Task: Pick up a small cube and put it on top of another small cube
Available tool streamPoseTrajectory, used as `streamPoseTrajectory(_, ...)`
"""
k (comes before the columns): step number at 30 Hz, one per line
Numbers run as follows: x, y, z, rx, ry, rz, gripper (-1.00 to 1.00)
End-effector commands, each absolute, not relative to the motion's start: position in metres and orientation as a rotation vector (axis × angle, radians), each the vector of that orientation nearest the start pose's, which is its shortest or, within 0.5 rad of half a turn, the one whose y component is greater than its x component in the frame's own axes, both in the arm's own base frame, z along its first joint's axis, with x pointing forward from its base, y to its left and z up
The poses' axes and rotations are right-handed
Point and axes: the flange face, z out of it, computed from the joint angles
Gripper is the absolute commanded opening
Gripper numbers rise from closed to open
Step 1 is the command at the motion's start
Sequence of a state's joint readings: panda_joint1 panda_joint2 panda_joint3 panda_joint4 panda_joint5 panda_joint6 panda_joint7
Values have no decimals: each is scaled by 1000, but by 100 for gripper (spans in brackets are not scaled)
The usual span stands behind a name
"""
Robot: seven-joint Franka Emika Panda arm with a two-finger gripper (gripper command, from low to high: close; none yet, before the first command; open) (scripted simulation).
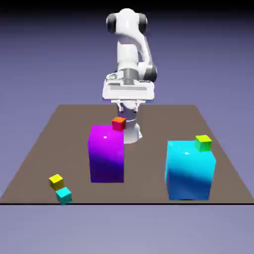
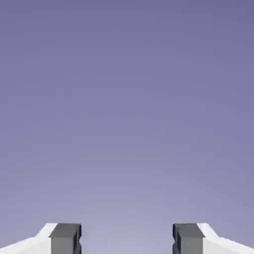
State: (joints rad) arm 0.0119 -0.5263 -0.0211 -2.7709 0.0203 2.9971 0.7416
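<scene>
Brown table [image 1: 149,119], blue-violet backdrop; my gripper [image 2: 127,238] spread wide, nothing between fingers; tiny cyan cube [image 1: 64,195] at near edge, exterior view's left, touching tiny yellow cube [image 1: 56,181]; approach from above, avoid nudging yellow.

Plain blue-violet backdrop [image 1: 213,44] all round, darker toward the top, paler below. Flat brown table [image 1: 44,149] in the middle, wider at the near edge, narrower at the far edge. Near edge reads as a dark line. Soft even light, faint shading only. Hand view shows only the same violet backdrop.
</scene>
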Motion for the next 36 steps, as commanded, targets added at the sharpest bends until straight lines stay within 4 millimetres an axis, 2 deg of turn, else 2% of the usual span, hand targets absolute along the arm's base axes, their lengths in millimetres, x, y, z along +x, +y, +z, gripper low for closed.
streamPoseTrajectory(1, 411, -14, 451, -2490, 1060, -927, 0)
streamPoseTrajectory(9, 479, -88, 408, -2456, 1435, -514, 0)
streamPoseTrajectory(16, 521, -156, 357, -2369, 1710, -173, 0)
streamPoseTrajectory(27, 556, -252, 275, -2185, 2026, 281, 0)
streamPoseTrajectory(36, 571, -306, 213, -2067, 2179, 584, 0)
